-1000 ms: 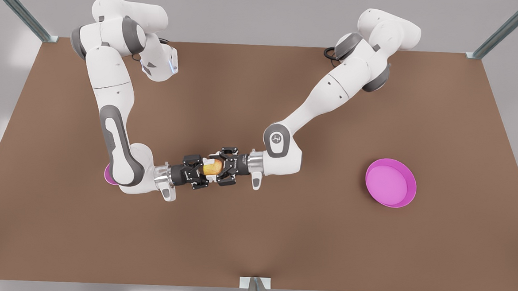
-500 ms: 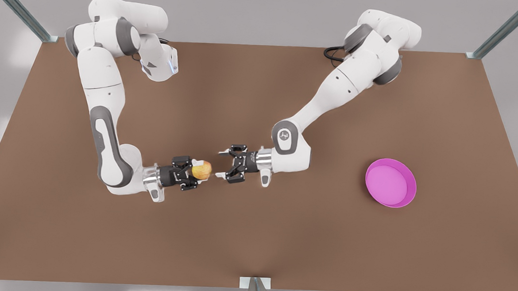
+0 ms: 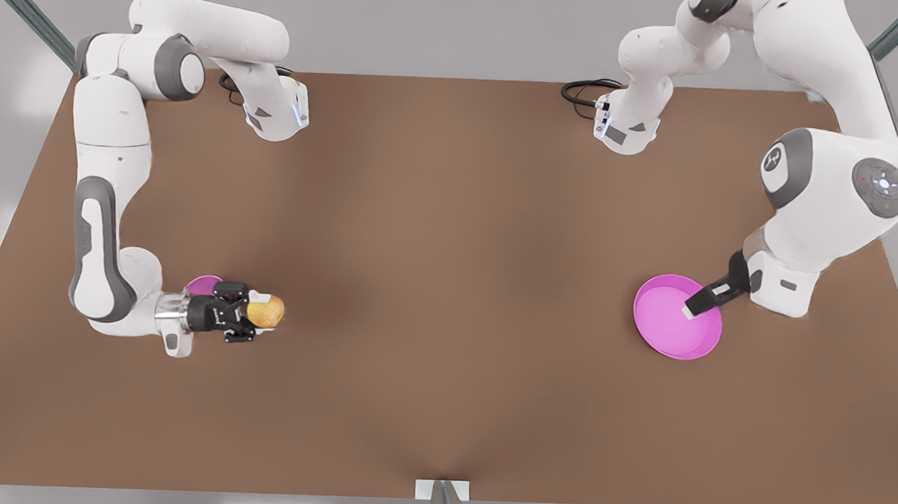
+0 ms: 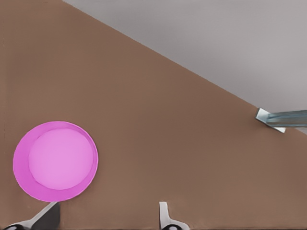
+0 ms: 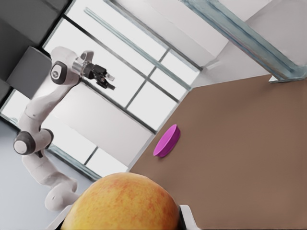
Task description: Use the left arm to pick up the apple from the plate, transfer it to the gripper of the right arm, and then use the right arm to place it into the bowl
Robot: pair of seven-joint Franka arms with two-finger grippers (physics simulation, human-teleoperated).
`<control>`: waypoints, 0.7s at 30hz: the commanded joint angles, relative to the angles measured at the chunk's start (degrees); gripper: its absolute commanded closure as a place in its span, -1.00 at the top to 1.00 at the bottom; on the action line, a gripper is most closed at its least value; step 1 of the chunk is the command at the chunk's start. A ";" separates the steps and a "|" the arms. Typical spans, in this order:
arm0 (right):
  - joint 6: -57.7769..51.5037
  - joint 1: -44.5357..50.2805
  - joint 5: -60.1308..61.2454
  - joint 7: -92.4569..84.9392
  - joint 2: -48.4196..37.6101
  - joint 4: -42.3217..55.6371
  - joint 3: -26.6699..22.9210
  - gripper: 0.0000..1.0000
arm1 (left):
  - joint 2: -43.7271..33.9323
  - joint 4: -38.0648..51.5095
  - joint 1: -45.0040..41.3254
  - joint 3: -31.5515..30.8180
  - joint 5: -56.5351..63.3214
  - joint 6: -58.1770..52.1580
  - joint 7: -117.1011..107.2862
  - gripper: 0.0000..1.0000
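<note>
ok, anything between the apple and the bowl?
Nothing visible. The right gripper holds the apple right beside the bowl, whose rim peeks from behind its wrist. The left gripper, jaws open, hangs over the plate, far off.

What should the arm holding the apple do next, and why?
Probably swing the right gripper over the bowl just behind it, then lower: it grips the apple beside, not above, the bowl. The left gripper waits open over the plate.
</note>
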 commanded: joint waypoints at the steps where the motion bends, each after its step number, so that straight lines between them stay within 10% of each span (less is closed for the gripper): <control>1: -3.04 -1.88 -3.49 -2.56 -0.06 0.03 -0.03 0.64 | -3.54 -2.57 -4.46 5.05 4.37 -9.11 31.34 1.00; 21: -0.76 -12.61 -27.13 -8.53 1.43 3.55 -0.12 0.63 | 1.55 -0.28 -2.98 5.32 2.97 -9.55 31.26 1.00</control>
